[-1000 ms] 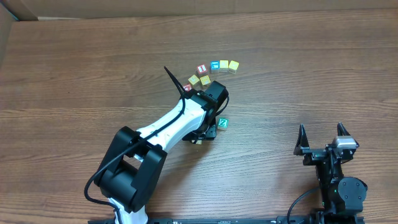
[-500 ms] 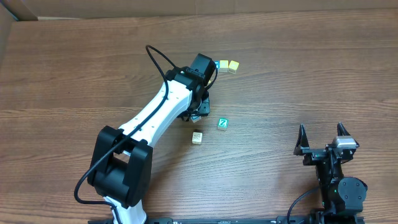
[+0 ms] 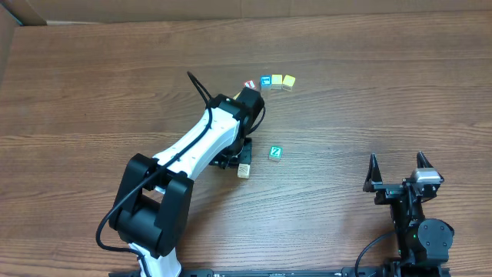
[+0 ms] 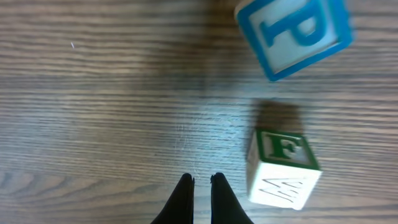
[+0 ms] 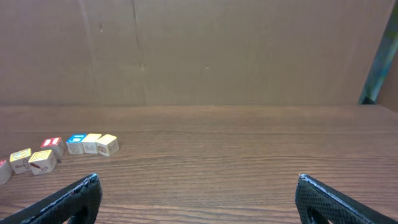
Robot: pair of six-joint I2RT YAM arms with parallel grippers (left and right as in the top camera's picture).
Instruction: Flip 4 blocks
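Taking the far edge of the table [image 3: 92, 77] as 12 o'clock in the overhead view, I see my left arm [image 3: 204, 142] stretched from the near edge at 7 o'clock toward the middle, and it covers its own claw from above. In the left wrist view the left claw [image 4: 200, 182] has its two black fingertips brought together with nothing between them, over bare wood. In this same view the F block [image 4: 283, 168], pale with a green letter, stands just at 3 o'clock of the fingertips without touching them. The P block [image 4: 292, 34], with a blue frame and blue letter, is at 1 o'clock, tilted and a little blurred; whether it rests flat I cannot tell. From above, the Z block [image 3: 275, 152], teal with a white letter up, lies alone at 3 o'clock from the arm. A pale block [image 3: 244, 170] lies just beside the arm at its 5 o'clock side, near the Z block but apart from it. At 12 o'clock from the arm there is a short row: a red cube [image 3: 250, 84], a blue block [image 3: 266, 81] close beside it, and two yellow cubes [image 3: 289, 80]. The right claw [image 3: 397, 171] sits at 4 o'clock of the table, well apart from all blocks, its fingers spread wide and holding nothing
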